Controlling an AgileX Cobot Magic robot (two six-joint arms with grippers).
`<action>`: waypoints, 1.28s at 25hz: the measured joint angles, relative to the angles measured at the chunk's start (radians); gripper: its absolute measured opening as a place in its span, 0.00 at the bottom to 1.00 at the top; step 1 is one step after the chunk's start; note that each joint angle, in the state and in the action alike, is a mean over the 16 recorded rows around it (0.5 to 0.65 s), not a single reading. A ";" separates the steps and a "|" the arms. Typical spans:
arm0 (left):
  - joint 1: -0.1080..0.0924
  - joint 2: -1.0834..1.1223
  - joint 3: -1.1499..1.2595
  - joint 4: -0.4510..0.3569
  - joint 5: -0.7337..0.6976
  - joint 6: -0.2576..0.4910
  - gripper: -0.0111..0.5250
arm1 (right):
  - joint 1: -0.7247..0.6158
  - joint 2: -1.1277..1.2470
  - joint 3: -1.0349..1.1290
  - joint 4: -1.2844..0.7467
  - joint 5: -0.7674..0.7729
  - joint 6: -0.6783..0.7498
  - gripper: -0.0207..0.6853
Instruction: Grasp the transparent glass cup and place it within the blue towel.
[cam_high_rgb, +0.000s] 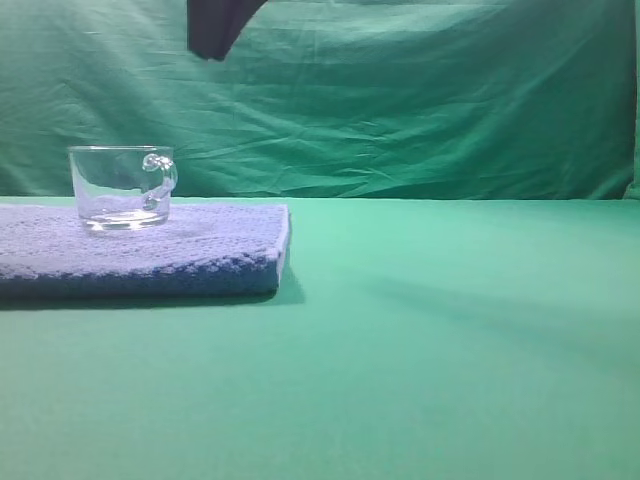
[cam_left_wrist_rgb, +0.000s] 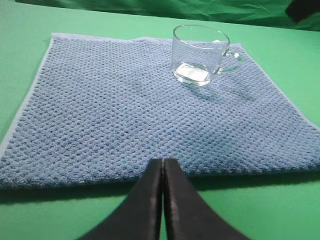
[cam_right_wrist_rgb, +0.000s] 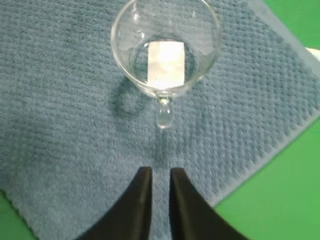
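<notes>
The short clear glass mug (cam_right_wrist_rgb: 165, 50), upright on the nubby blue-purple folded towel (cam_left_wrist_rgb: 125, 115), looks rigid, slick, breakable, likely best pinched across its rim; the empty right gripper (cam_right_wrist_rgb: 160, 176) hangs above with its jaws nearly together, while the left gripper (cam_left_wrist_rgb: 163, 166) is closed too.

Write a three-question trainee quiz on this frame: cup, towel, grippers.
1. True or false: the glass cup stands upright on the blue towel.
2. In the right wrist view, the cup's handle points: A) toward the right gripper, B) away from it, C) straight up.
3. What is held between the fingers of the left gripper?

Key: 1 true; 2 A; 3 nothing, they are closed together and empty, short of the towel's near edge.
</notes>
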 joint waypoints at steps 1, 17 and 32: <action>0.000 0.000 0.000 0.000 0.000 0.000 0.02 | -0.003 -0.024 0.016 -0.001 0.001 0.004 0.03; 0.000 0.000 0.000 0.000 0.000 0.000 0.02 | -0.019 -0.553 0.733 0.058 -0.379 -0.009 0.03; 0.000 0.000 0.000 0.000 0.000 0.000 0.02 | -0.019 -1.144 1.340 0.168 -0.622 -0.033 0.03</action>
